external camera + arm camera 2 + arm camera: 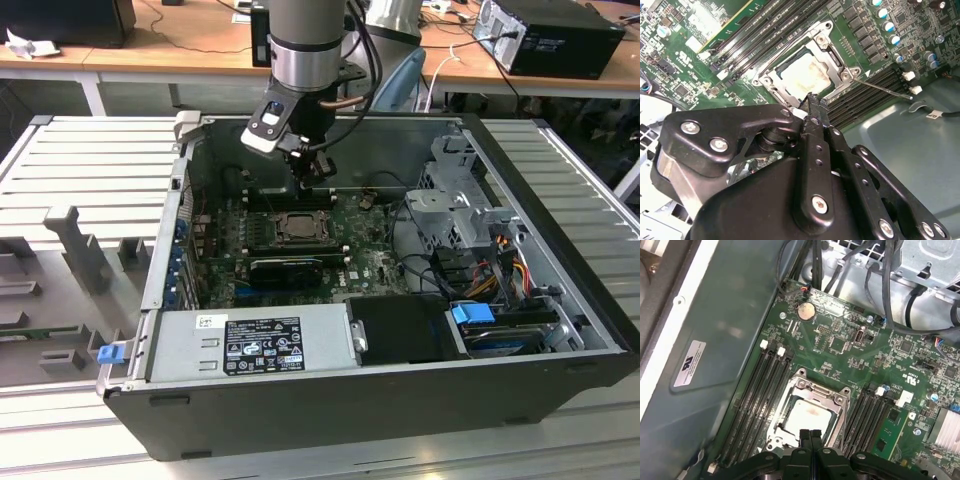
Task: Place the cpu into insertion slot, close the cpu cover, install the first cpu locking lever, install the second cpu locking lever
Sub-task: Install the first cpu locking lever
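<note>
- Your green motherboard (840, 365) lies flat in the open steel case (400, 400).
- Your gripper (810, 435) hangs at the insertion slot's (783, 412) far edge, jaws pressed together, gripping nothing.
- The cpu cover (840, 402), thin stiff stamped metal, lies down around the chip.
- The cpu (807, 417), pale silver, sits in the slot; likely light, rigid, fragile, so grip its edges only.

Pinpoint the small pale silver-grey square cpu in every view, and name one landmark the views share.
Exterior view: the cpu sits mid green motherboard, just below the black gripper.
First wrist view: cpu inside the silvery metal cover frame, just beyond the gripper.
Second wrist view: cpu, same frame, beyond the gripper.
Shared landmark: the gripper's shut tips at the frame's edge.
</note>
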Motion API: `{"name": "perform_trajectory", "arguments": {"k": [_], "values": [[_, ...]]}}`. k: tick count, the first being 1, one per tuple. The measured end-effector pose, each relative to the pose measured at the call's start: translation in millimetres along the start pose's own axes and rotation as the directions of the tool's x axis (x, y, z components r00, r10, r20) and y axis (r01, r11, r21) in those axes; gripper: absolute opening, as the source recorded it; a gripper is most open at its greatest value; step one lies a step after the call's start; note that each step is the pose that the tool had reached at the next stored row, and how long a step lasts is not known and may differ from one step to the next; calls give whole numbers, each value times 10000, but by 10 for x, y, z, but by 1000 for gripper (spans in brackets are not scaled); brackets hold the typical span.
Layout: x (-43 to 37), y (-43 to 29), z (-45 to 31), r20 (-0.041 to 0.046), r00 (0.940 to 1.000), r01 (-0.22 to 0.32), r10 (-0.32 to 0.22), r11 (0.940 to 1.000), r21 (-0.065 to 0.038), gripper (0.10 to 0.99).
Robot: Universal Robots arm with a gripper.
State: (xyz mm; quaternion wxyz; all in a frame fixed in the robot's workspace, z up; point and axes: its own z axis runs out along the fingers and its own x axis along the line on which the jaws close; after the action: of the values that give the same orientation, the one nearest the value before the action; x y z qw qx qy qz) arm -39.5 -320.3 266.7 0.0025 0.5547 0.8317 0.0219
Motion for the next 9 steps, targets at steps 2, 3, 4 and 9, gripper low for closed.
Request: {"name": "perform_trajectory", "arguments": {"k": [2, 3, 4, 9], "values": [[0, 0, 0, -4, 9999, 105, -105, 9999, 2, 106], [0, 0, 0, -5, 9999, 156, -156, 9999, 3, 106], [0, 0, 0, -7, 9998, 189, -189, 9998, 4, 106], [0, 0, 0, -15, 9992, 391, -391, 9992, 8, 106]]}}
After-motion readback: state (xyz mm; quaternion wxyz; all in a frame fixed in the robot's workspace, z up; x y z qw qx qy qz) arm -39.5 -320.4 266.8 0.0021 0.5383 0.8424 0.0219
